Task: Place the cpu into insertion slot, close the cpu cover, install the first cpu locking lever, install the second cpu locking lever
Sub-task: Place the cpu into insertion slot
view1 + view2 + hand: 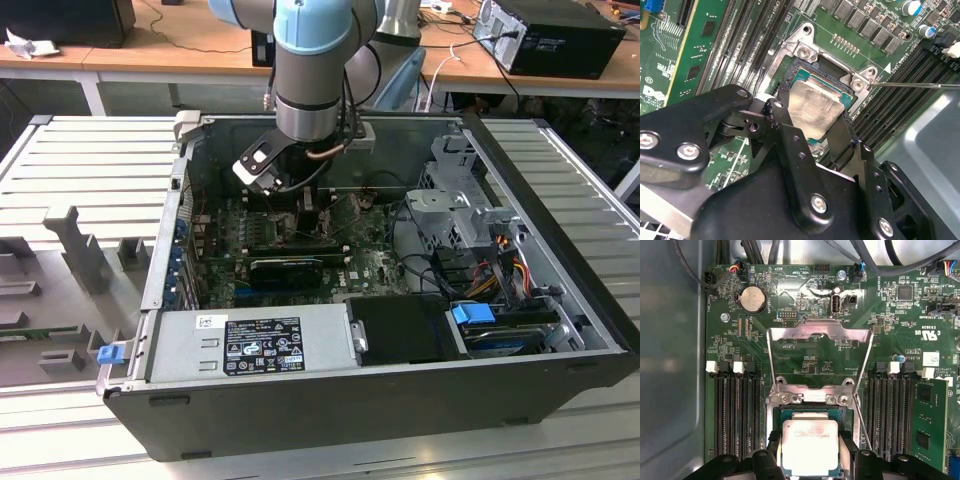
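The cpu (810, 447), a pale metallic square on a green base, sits between the two black fingers (774, 442) of my gripper (810, 440). In the second wrist view the cpu (815, 107) lies level over the dark-framed insertion slot (832, 64), and the gripper (812, 117) is shut on two opposite edges of it. Whether the chip is fully seated I cannot tell. The cpu cover (820, 332), a grey metal frame with a big window, is swung open away from the slot. A thin wire locking lever (915, 85) sticks out beside the slot. In the exterior view the gripper (300, 205) reaches down into the open computer case.
Rows of black memory slots (737, 415) flank the slot on both sides. A long black card with heatsink (290, 268), the power supply (260, 345) and a drive cage with cables (460, 215) crowd the case. The grey case wall (670, 365) stands close by.
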